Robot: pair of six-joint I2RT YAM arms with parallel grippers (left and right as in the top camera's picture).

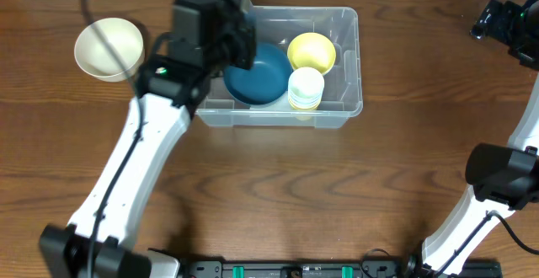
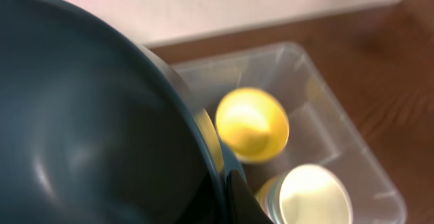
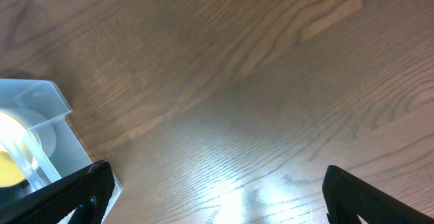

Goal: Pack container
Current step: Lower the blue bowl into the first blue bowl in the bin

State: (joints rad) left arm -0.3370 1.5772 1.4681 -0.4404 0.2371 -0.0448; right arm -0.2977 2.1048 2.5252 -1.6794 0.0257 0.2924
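We see left gripper (image 2: 229,193) clamped on blue bowl (image 2: 88,129) rim, bowl tilted over container (image 1: 357,59) directly below, probably to slip in beside yellow bowl (image 2: 252,124) and cups (image 2: 308,195) ahead. Right gripper (image 3: 217,197) wide, empty, container corner at its left; parked clear, we judge.

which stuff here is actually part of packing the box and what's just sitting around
Part of the job:
container, clear
blue bowl, gripped by the left gripper at the container
yellow bowl and stacked cups, inside it
cream bowl, out on the table, probably still to pack

Just there:
right gripper, open, off to the side over bare wood
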